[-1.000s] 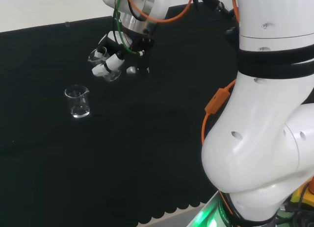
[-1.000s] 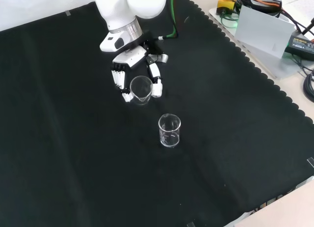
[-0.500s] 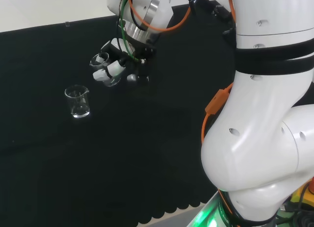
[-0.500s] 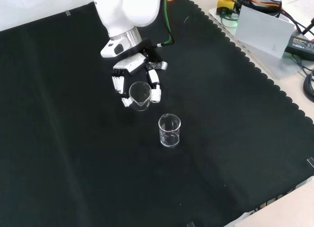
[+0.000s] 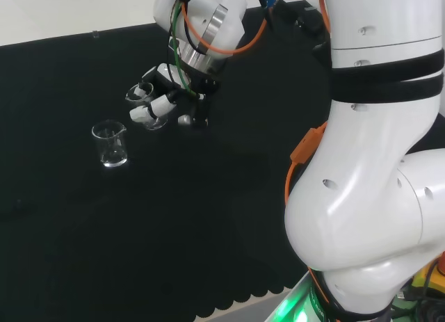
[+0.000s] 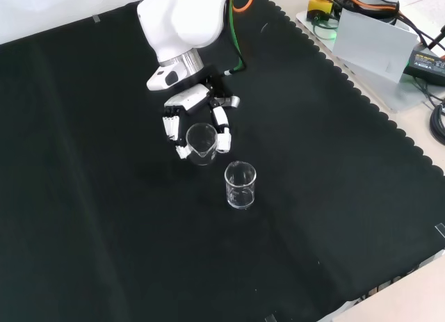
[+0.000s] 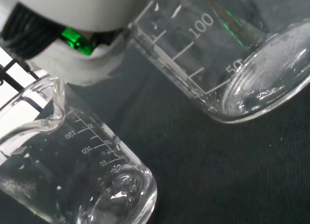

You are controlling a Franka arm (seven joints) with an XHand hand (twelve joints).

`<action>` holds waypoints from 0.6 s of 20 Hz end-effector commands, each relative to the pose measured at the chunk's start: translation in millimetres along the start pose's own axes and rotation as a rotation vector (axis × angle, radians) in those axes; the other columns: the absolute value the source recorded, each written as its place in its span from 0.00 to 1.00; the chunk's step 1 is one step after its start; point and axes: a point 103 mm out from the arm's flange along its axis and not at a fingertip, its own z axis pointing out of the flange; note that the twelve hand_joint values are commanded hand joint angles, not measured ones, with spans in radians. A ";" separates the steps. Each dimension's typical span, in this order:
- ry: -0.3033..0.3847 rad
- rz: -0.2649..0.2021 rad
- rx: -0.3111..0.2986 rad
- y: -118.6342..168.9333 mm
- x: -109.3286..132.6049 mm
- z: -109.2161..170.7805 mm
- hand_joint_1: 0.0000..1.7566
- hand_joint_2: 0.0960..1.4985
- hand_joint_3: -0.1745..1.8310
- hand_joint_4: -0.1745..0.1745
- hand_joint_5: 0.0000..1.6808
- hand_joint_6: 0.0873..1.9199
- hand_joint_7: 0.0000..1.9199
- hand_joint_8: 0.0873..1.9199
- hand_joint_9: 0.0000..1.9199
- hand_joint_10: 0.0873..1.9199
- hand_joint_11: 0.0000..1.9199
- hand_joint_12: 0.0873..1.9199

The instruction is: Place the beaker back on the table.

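1. Robot hand, fingers curled round a clear beaker held above the bench, rim up for setting down.
2. Second beaker stands upright just beyond the fingertips, so the landing spot must avoid it.

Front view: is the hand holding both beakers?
No, the hand has its fingers curled round one beaker, while the second beaker stands apart on the black cloth.

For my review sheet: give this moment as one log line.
hand: shut on held beaker | held beaker: above cloth | second beaker: standing free
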 end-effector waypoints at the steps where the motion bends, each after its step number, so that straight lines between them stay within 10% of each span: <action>1: 0.009 0.007 0.001 -1.4 -3.1 8.1 0.66 0.36 0.52 0.40 0.70 0.47 0.78 0.35 0.73 0.33 0.65 0.38; 12: 0.013 0.021 -0.006 -5.2 -6.4 19.8 0.66 0.36 0.52 0.33 0.70 0.47 0.78 0.32 0.73 0.31 0.65 0.39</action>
